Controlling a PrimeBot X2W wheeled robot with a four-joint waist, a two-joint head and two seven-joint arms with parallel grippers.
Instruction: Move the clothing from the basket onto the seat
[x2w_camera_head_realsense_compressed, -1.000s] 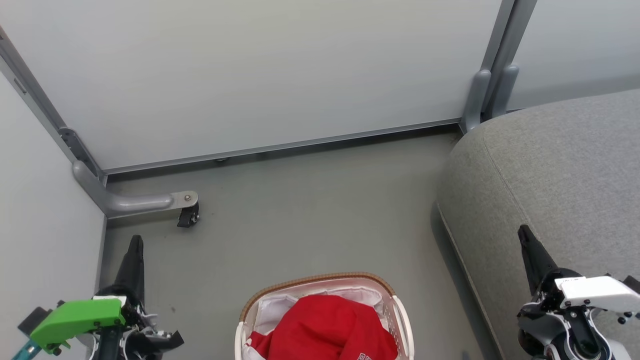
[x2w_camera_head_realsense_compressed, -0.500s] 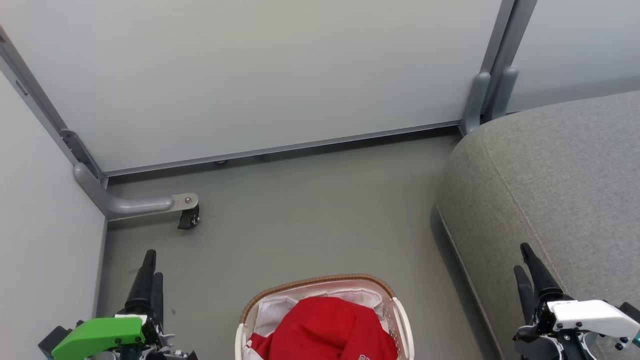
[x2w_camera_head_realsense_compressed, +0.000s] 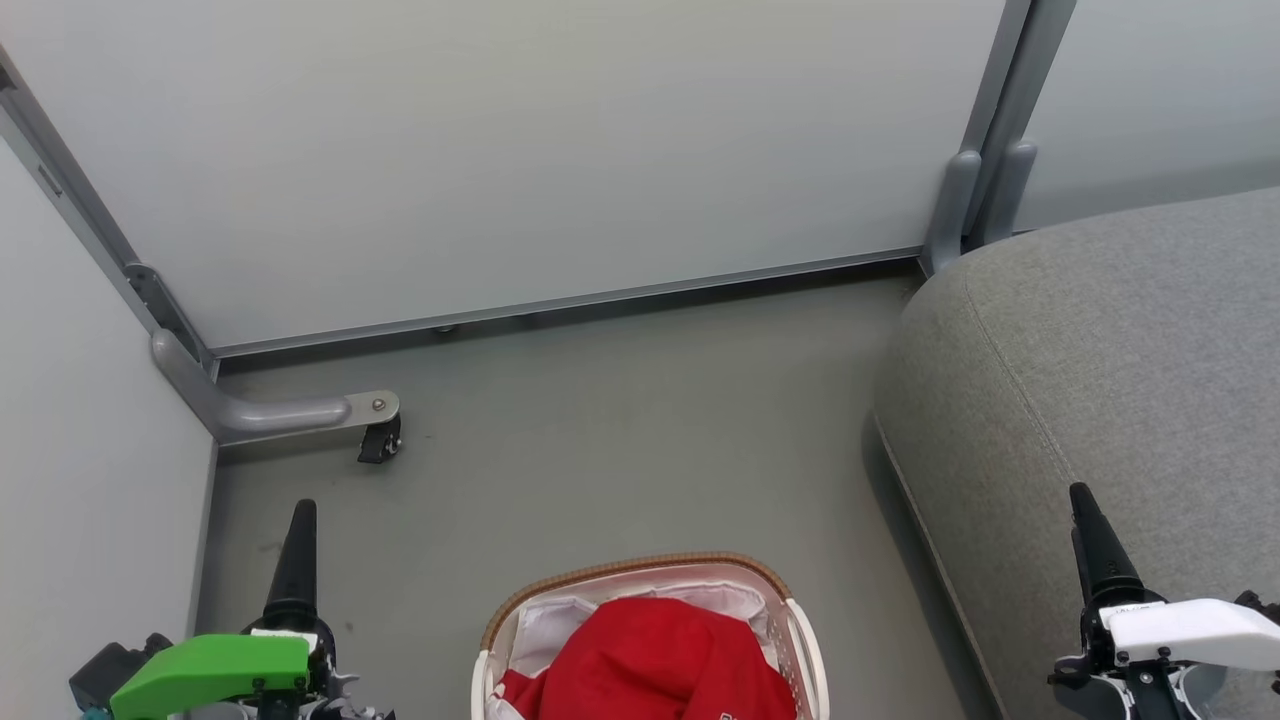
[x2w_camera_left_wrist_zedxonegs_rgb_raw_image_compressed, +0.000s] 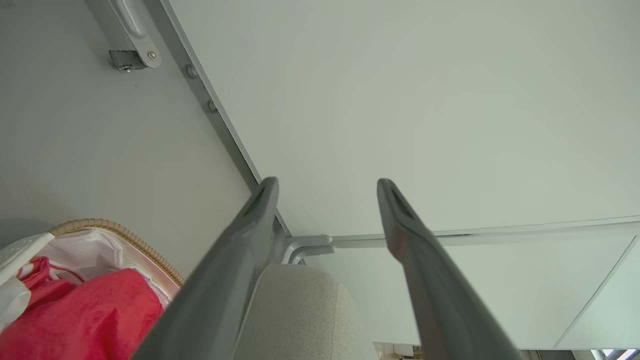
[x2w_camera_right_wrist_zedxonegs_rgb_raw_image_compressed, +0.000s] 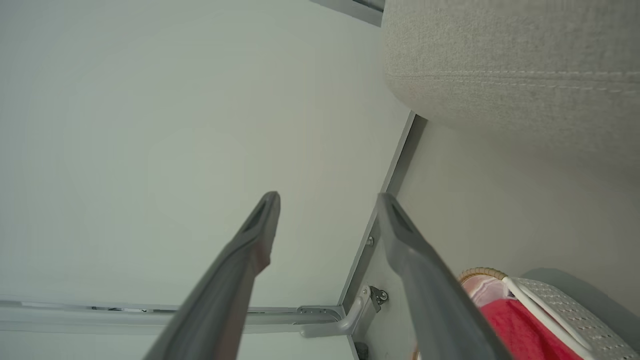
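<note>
Red clothing (x2w_camera_head_realsense_compressed: 650, 660) with white lettering at its lower edge is heaped in the white basket (x2w_camera_head_realsense_compressed: 640, 567), which has a brown woven rim and a white liner and stands on the floor at the bottom centre. The grey seat (x2w_camera_head_realsense_compressed: 1120, 340) rises to the basket's right. My left gripper (x2w_camera_head_realsense_compressed: 303, 512) hangs over the floor left of the basket. My right gripper (x2w_camera_head_realsense_compressed: 1085, 497) hangs over the seat's front edge. In the wrist views the left gripper (x2w_camera_left_wrist_zedxonegs_rgb_raw_image_compressed: 327, 182) and right gripper (x2w_camera_right_wrist_zedxonegs_rgb_raw_image_compressed: 328, 196) both stand open with nothing between the fingers, and each shows the clothing (x2w_camera_left_wrist_zedxonegs_rgb_raw_image_compressed: 85, 310) (x2w_camera_right_wrist_zedxonegs_rgb_raw_image_compressed: 520, 330).
Pale partition walls (x2w_camera_head_realsense_compressed: 520, 150) close off the back and left. A grey bracket with a black caster (x2w_camera_head_realsense_compressed: 378, 440) juts from the left corner, and a grey post (x2w_camera_head_realsense_compressed: 985, 150) stands beside the seat. Grey floor (x2w_camera_head_realsense_compressed: 620, 430) lies between wall, basket and seat.
Both grippers have sunk lower in the head view, the left one also shifting slightly right. The basket and clothing have not moved.
</note>
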